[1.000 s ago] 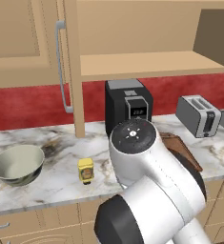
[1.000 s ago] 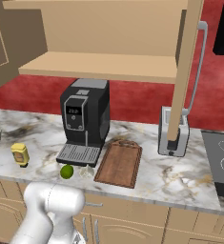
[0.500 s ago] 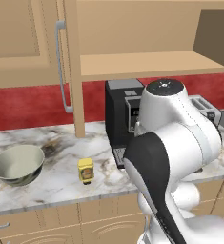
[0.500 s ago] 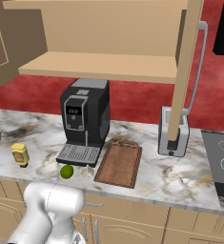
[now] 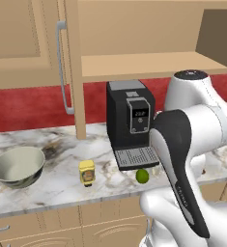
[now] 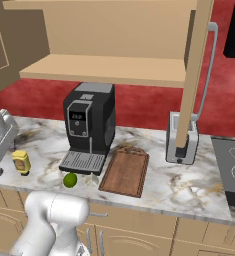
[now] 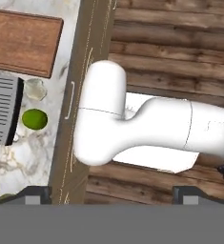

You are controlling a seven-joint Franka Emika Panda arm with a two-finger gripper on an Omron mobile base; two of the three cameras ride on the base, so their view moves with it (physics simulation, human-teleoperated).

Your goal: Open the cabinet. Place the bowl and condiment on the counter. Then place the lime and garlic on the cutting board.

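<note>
The cabinet (image 5: 71,72) stands with its doors swung open, the right door (image 6: 196,75) edge-on. On the counter (image 5: 47,188) rest the grey-green bowl (image 5: 18,166) at the left and the yellow condiment (image 5: 87,172) (image 6: 21,161) beside it. The lime (image 6: 70,180) (image 5: 142,175) (image 7: 35,119) and the pale garlic (image 6: 91,179) (image 7: 35,89) lie on the marble in front of the coffee machine, just left of the cutting board (image 6: 125,171) (image 7: 23,43). My gripper (image 7: 113,195) hangs open and bare, high above the counter's front edge, looking down.
A black coffee machine (image 6: 89,125) with a grey grille tray (image 7: 1,112) stands behind the lime. A toaster (image 6: 181,145) and a stove top (image 6: 234,170) lie to the right. Drawers (image 6: 139,230) run below the counter, above a wooden floor (image 7: 170,47).
My arm has swung up and to the right in the left base view, uncovering the coffee machine and the lime. Bowl, condiment, lime and board stay put.
</note>
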